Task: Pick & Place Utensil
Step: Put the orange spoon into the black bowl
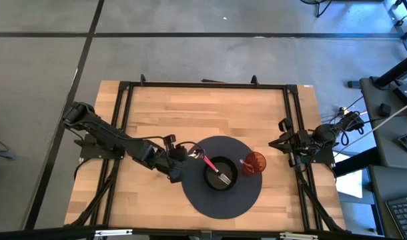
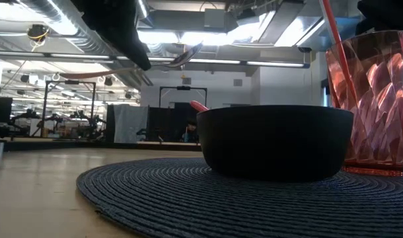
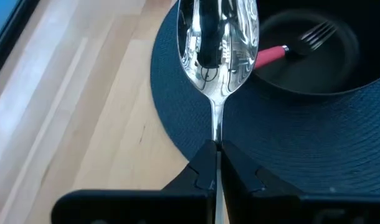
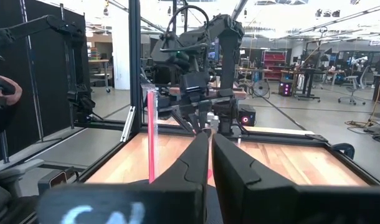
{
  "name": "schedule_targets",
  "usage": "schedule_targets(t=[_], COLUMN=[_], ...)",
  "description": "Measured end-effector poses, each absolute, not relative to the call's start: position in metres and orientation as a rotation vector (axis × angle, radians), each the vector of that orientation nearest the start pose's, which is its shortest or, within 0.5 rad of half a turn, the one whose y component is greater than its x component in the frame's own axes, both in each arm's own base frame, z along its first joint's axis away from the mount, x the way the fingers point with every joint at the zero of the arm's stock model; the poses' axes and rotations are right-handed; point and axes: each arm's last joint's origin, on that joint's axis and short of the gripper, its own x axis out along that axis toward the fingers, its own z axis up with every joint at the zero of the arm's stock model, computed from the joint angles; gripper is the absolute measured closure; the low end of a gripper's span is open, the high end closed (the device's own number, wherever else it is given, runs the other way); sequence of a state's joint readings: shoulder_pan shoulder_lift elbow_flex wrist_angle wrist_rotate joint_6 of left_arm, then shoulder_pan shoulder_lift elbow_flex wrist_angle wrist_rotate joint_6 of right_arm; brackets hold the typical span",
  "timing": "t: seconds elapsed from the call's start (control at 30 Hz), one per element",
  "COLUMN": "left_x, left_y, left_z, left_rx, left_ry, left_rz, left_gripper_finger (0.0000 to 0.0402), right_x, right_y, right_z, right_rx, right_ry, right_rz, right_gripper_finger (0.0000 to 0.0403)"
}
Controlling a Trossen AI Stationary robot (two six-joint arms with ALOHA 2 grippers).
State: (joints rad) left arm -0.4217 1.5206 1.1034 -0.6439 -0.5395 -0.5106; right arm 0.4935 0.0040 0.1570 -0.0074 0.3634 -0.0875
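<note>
My left gripper (image 1: 181,156) is shut on a shiny metal spoon (image 3: 218,43), held over the left edge of the round dark woven placemat (image 1: 220,200). The spoon's bowl points toward the black bowl (image 1: 221,175) in the placemat's middle. In that bowl lies a fork with a red handle (image 3: 305,40). A red faceted cup (image 2: 370,99) stands on the placemat right of the bowl, with a red stick (image 2: 337,39) leaning in it. My right gripper (image 4: 210,144) is shut and waits at the table's right edge. My left gripper pinches the spoon's handle (image 3: 215,146) just behind the neck, between its two fingers (image 3: 202,168). The fingers lie along the handle, coming from the table's left. The spoon is lifted clear of the placemat, roughly level, bowl end (image 2: 185,56) forward.
A black metal frame (image 1: 203,85) runs around the wooden table top. Bare wood (image 1: 203,117) lies between the placemat and the far edge. The cup stands close beside the black bowl on its right.
</note>
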Motion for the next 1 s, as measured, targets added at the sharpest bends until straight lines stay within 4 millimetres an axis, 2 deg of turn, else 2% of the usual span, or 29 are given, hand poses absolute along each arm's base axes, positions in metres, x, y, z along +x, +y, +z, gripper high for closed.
schedule_targets(t=[0.17, 0.27, 0.47, 0.63, 0.8, 1.0], left_x=[0.283, 0.291, 0.316, 0.332, 0.332, 0.324], left_y=[-0.111, -0.114, -0.126, -0.133, -0.134, -0.13], left_z=[0.243, 0.248, 0.259, 0.257, 0.256, 0.267], left_rx=[0.016, 0.066, 0.152, 0.185, 0.217, 0.237], left_ry=[0.892, 0.966, 1.093, 1.136, 1.154, 1.131], left_rz=[0.324, 0.346, 0.398, 0.381, 0.37, 0.389], left_gripper_finger=[0.0398, 0.0398, 0.0398, 0.0398, 0.0398, 0.0398], right_x=[0.078, 0.078, 0.078, 0.078, 0.078, 0.078], right_y=[0.03, 0.03, 0.03, 0.03, 0.03, 0.03], right_z=[0.215, 0.215, 0.215, 0.214, 0.213, 0.214], right_rx=[-0.032, -0.04, -0.029, -0.034, -0.035, -0.032], right_ry=[-0.137, -0.139, -0.139, -0.129, -0.124, -0.125], right_rz=[0.122, 0.121, 0.123, 0.123, 0.124, 0.124], right_gripper_finger=[0.0379, 0.0379, 0.0379, 0.0379, 0.0379, 0.0379])
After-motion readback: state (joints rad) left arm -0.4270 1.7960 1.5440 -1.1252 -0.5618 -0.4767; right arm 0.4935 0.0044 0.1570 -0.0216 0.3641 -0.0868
